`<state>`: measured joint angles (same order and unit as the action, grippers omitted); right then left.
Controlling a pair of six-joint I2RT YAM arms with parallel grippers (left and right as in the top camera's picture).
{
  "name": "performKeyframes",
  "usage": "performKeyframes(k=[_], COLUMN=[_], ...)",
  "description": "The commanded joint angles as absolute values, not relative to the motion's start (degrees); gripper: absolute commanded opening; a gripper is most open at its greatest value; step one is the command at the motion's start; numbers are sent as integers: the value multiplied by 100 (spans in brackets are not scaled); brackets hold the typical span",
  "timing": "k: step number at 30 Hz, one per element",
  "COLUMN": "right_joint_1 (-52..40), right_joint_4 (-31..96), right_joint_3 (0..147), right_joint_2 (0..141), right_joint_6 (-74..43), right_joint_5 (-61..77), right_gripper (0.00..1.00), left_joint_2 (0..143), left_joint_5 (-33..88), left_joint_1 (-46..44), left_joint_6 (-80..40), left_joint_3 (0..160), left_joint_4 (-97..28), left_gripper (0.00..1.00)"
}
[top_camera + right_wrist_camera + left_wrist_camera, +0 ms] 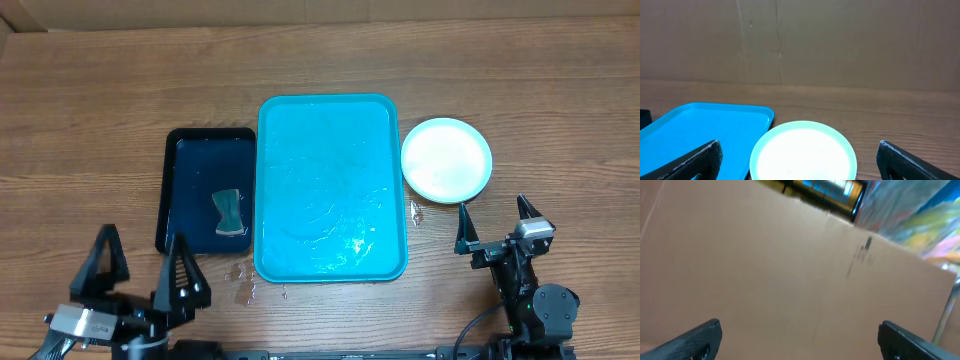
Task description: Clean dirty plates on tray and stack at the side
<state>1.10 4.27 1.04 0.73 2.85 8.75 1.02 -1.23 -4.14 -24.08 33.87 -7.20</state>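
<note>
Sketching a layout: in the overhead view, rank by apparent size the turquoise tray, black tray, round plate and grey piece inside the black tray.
Largest to smallest:
turquoise tray
black tray
round plate
grey piece

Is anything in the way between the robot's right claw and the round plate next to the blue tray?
No, nothing that I can see. The open right gripper sits just in front of the round pale blue plastic plate, with only wooden table between them.

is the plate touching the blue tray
Cannot tell. Overhead, the plate rim comes right up to the tray right edge with no plain gap; the right wrist view overlaps them.
</note>
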Motion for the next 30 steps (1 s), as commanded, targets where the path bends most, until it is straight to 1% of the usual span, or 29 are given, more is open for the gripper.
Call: performKeyframes(k=[1, 6, 10, 18, 23, 27, 30], right_joint_1=[119, 119, 119, 119, 119, 119, 119], right_joint_4=[399, 399, 399, 399, 399, 399, 399], right_joint_3=[45, 45, 45, 45, 45, 45, 45], right_joint_2=[16, 16, 16, 16, 16, 16, 16], right_joint_6=[305, 305, 305, 305, 305, 305, 305], right_joint_5=[884, 884, 884, 884, 884, 884, 884], right_gripper=[100, 100, 100, 100, 100, 100, 100], left_joint_2=[21, 21, 21, 21, 21, 21, 21], left_joint_5=[-344, -357, -338, -338, -342, -419, -515], left_joint_1=[-364, -351, -242, 38, 51, 45, 38], left_joint_6=[-2401, -2403, -2405, -2403, -2263, -2150, -1785], left_joint_3=[2799, 1820, 1232, 412, 19, 25, 27], left_joint_4=[213, 1870, 2353, 2340, 2206, 1070, 244], left_gripper=[100, 100, 100, 100, 100, 100, 100])
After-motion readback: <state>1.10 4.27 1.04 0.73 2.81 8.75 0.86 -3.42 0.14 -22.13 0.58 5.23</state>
